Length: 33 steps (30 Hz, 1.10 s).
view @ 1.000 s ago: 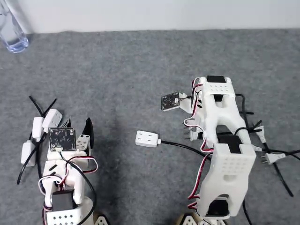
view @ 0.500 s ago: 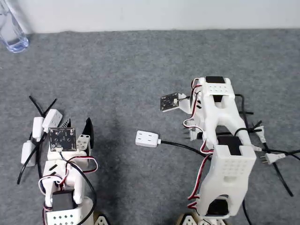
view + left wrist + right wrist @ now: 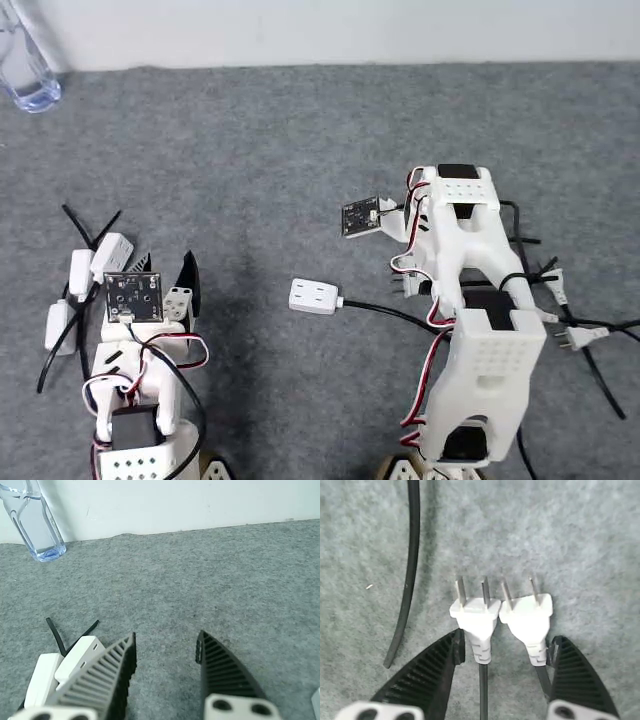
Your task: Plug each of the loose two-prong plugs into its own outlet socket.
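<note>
Grey felted table covering (image 3: 250,150) is lying under everything, and over the past second very little is changing on it. The white right arm (image 3: 470,260) is inching a touch to the left and settling low, so that the right gripper (image 3: 506,639) is now hanging straight above a pair of white two-prong plugs (image 3: 492,611) with black cords. The plugs are lying flat and side by side, bodies touching, just right of a thin black cable (image 3: 410,570). Its black ribbed jaws are spread wide, one outside each plug, and are gripping nothing yet.

The left gripper (image 3: 166,637) is sitting where it was, at the near left, jaws likewise parted and empty. A cluster of white rectangular outlet sockets (image 3: 90,270) is lying just to its left. A single white three-slot outlet block (image 3: 312,296) is lying between the two arms, on the end of its black cord. Another white loose plug (image 3: 570,338) is waiting among the cords at the near right.

To my eye, no plug is in a socket yet. The arm is lining up a first pick, but with the jaws straddling both plugs, closing now would likely catch the two together.
</note>
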Each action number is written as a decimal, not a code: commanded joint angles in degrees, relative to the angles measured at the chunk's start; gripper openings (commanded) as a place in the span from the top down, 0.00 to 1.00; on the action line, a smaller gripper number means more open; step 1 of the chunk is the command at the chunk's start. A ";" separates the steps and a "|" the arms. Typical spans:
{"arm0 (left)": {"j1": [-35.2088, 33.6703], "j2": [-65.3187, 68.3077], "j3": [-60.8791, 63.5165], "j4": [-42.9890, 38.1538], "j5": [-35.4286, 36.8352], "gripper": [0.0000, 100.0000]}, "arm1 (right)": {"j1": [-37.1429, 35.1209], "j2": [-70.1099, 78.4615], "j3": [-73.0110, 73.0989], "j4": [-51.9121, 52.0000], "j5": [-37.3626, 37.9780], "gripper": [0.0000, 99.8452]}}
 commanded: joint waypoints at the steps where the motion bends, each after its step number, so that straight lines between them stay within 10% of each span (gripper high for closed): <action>1: 0.70 -0.79 -0.48 -0.62 -0.35 0.82 | -1.19 1.10 -0.09 -1.89 -0.70 0.74; 33: 0.70 -0.79 -0.48 -0.62 -0.44 0.82 | -1.19 1.36 -0.09 -4.35 -0.62 0.74</action>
